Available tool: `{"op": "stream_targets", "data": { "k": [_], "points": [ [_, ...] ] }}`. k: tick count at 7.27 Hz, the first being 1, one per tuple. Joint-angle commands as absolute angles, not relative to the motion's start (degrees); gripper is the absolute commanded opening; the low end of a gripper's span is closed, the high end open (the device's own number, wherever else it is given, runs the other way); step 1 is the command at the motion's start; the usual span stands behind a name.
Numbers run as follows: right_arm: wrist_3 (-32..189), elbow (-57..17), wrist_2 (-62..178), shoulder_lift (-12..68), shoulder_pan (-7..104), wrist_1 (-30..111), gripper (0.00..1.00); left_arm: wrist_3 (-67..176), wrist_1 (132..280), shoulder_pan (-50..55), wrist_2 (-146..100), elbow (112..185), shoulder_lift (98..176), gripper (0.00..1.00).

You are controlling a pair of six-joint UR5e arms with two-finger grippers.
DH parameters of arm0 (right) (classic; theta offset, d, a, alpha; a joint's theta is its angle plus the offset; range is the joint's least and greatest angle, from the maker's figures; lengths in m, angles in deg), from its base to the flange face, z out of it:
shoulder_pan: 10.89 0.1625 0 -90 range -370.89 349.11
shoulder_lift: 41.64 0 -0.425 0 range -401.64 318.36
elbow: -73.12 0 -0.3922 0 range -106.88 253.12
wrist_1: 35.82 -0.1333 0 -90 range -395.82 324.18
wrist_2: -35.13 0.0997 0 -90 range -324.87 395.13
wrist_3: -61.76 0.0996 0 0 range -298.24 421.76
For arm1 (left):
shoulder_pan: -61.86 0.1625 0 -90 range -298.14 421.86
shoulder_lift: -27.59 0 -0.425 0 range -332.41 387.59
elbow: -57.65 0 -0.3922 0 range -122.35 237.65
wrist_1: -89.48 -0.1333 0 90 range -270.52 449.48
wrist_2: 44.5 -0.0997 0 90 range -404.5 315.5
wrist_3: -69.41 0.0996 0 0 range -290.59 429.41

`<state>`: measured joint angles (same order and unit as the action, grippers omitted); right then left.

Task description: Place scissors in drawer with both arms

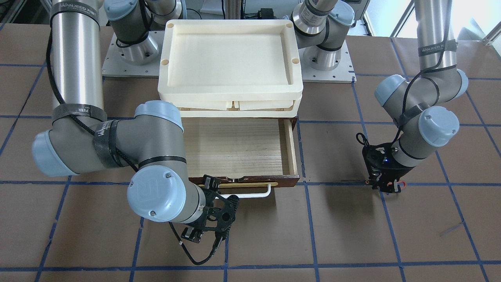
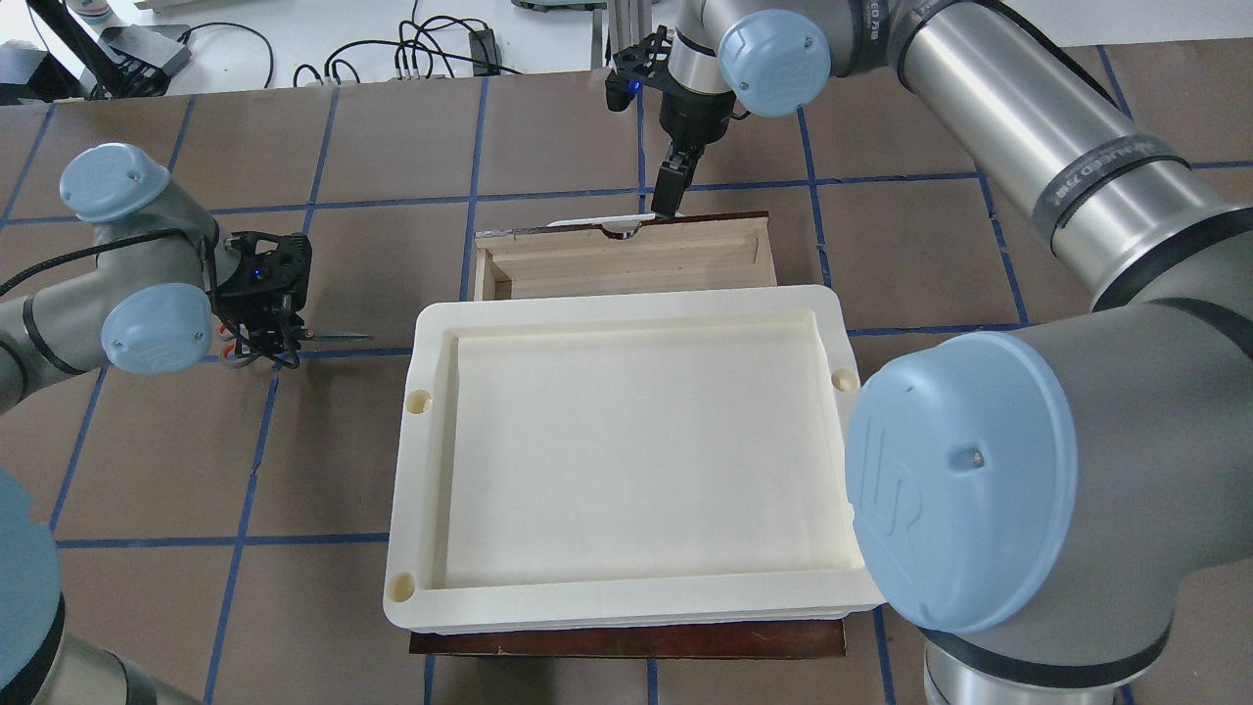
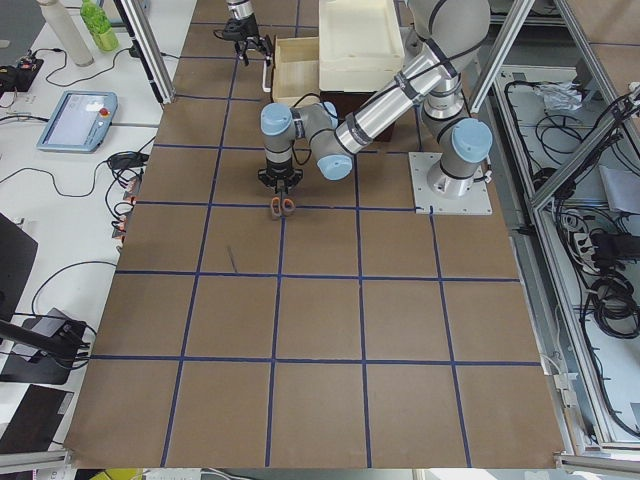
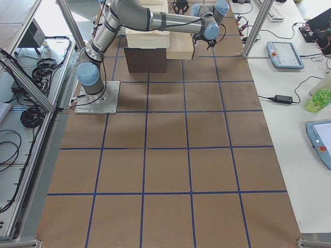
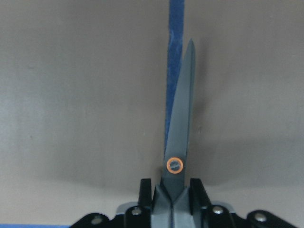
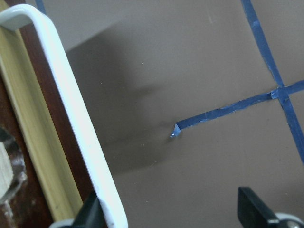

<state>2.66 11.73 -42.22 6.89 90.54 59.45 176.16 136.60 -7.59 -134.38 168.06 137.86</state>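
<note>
My left gripper [image 1: 385, 184] is shut on the scissors [image 5: 180, 123], clamped near the pivot. The dark blade sticks out sideways just over the table [image 2: 338, 338], and the red-lined loops [image 1: 401, 184] show behind the fingers. The drawer [image 1: 235, 145] is pulled open, its pale wood interior bare. My right gripper [image 1: 219, 203] is open at the drawer's white bar handle [image 6: 71, 118]. The bar runs close along the inside of one finger [image 6: 92, 213]; the other finger [image 6: 254, 209] stands well apart. The right gripper also shows in the overhead view [image 2: 671, 191].
Stacked cream plastic trays [image 2: 626, 460] sit on top of the dark brown cabinet behind the drawer. The brown table has blue tape grid lines [image 1: 309, 219]. Both arm bases [image 1: 325, 62] stand on plates beside the trays.
</note>
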Motion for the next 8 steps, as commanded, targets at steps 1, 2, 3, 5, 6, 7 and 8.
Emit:
{"op": "stream_targets", "data": {
  "k": [1,2,3,5,6,7,8],
  "points": [
    [2.78,13.61,-42.13,5.47,90.54,59.54,1.0,174.88,137.64,-7.84,-134.33,166.73,135.88,0.18],
    [2.87,14.14,-42.13,5.12,90.54,59.54,1.0,174.0,139.64,-8.1,-134.33,165.42,135.26,0.18],
    [2.87,14.93,-42.04,4.51,90.45,59.54,1.0,173.12,141.23,-8.1,-133.11,164.45,134.47,0.18],
    [2.87,16.34,-42.13,3.72,90.45,59.54,1.0,172.24,142.47,-8.28,-132.83,164.17,133.5,0.18],
    [2.87,16.69,-42.04,3.36,90.45,59.54,1.0,172.15,142.56,-8.36,-132.74,164.17,133.5,0.18],
    [2.87,17.04,-42.04,3.27,90.45,59.54,1.0,172.15,142.56,-8.45,-131.79,164.09,133.15,0.18],
    [3.13,17.05,-42.13,3.71,90.45,59.54,1.0,171.8,143.09,-9.93,-131.69,163.56,132.62,0.18]
  ]
}}
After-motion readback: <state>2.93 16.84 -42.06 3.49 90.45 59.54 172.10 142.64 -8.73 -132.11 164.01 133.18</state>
